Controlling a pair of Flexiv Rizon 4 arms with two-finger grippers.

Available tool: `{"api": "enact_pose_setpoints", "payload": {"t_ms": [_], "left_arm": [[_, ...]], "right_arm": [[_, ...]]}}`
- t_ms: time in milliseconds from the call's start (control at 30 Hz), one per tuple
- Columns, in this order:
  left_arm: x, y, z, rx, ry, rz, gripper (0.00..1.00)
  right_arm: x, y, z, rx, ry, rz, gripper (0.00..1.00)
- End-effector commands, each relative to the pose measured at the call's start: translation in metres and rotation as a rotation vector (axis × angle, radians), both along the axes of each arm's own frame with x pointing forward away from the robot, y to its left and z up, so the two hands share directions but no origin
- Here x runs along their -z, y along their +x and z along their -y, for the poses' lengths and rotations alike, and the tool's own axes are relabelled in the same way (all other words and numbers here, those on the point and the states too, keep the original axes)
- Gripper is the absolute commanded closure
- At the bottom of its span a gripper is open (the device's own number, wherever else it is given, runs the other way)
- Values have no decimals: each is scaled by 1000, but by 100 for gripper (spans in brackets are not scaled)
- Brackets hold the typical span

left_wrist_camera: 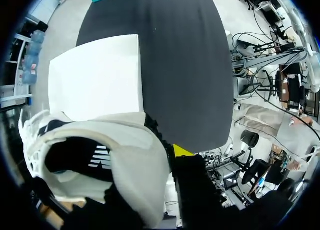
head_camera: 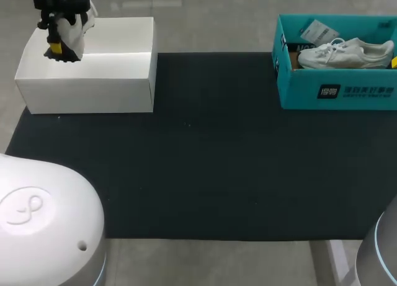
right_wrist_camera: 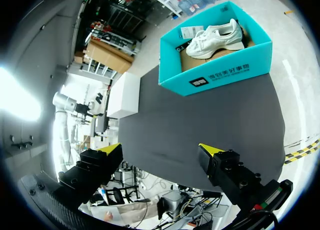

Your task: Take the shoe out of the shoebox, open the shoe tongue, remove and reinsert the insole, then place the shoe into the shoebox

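1. The shoe (head_camera: 79, 26) hangs in the air at the desk's far left corner, right above the white box (head_camera: 93, 69). The left jaws are clenched on its heel at the back of the opening. The wrist cam only shows one yellow fingertip (left_wrist_camera: 182, 150), on the outside.
2. Handling guess: it's light, with a soft upper and a stiffer sole. Pinched by the side wall it'd flex and swing, so the heel collar looks like the firmer hold. The tongue and insole will be floppy.
3. The right jaws are spread wide with nothing in them. Ahead of them is the teal shoebox (right_wrist_camera: 220, 75) with a white trainer (right_wrist_camera: 215, 38) lying inside.
4. The desk (head_camera: 205, 162) has a matte black top, probably not slippery. I'd work on the stretch between the two boxes.
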State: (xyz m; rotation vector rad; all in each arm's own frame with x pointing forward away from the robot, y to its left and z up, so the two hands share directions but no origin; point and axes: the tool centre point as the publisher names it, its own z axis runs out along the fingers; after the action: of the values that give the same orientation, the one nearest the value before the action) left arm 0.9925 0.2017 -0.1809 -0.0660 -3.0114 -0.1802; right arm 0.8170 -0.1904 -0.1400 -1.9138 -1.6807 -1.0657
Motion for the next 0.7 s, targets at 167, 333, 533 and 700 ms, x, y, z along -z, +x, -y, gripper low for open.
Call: {"api": "enact_pose_setpoints", "payload": {"t_ms": [167,333,533,700], "left_arm": [[5,32,-48,62,-14,4,100],[5,47,-77,48,-32,4,100],[1,51,-106,75,-75,-28,100],[9,52,-121,95,-48,-54,100]], "right_arm": [[0,0,0,1,-1,0,0],[0,0,0,1,-1,0,0],[0,0,0,1,-1,0,0],[0,0,0,1,-1,0,0]]}}
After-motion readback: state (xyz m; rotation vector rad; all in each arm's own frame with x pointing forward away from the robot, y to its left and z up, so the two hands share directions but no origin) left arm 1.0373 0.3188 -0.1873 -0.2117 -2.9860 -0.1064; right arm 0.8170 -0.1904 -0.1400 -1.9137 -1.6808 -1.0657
